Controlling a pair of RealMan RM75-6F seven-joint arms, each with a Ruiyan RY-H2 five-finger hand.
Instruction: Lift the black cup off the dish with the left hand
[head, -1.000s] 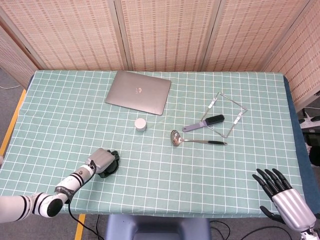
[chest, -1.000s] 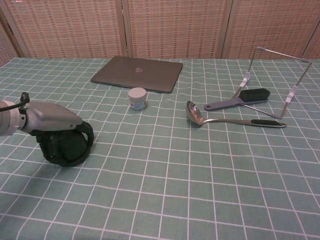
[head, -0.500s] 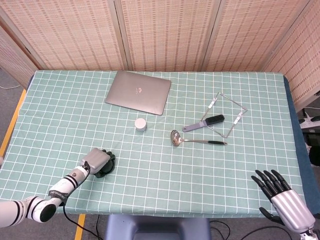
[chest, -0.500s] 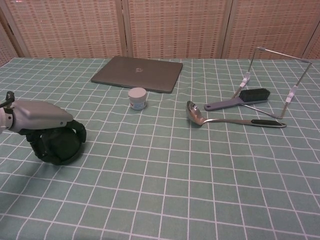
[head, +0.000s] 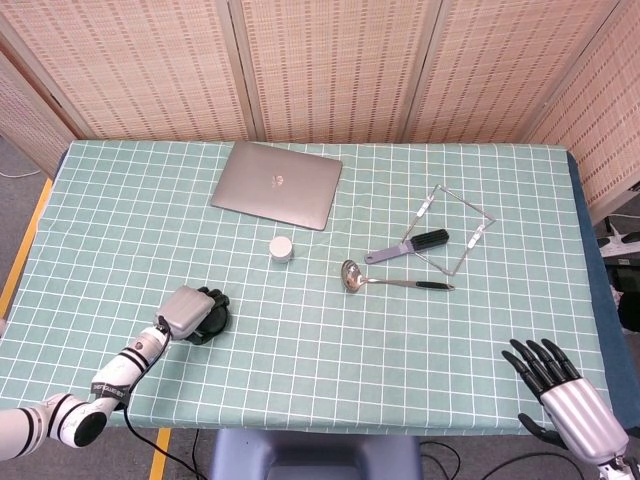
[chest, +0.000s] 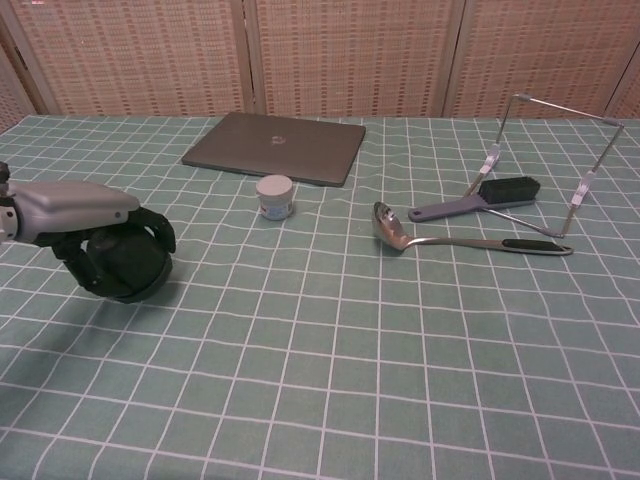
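One black cup (chest: 128, 268) sits near the desk's (head: 330, 350) front left corner, gripped by the left hand (head: 186, 312), whose dark fingers (chest: 150, 238) wrap around it. Off the front right corner, the right hand (head: 570, 412) hangs empty with fingers spread apart. Toward the far edge lies a closed laptop (head: 277, 184).

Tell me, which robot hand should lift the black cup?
The left hand. Its fingers already curl around the black cup near the table's left front. The right hand hangs open past the far right front corner, nowhere near the cup.
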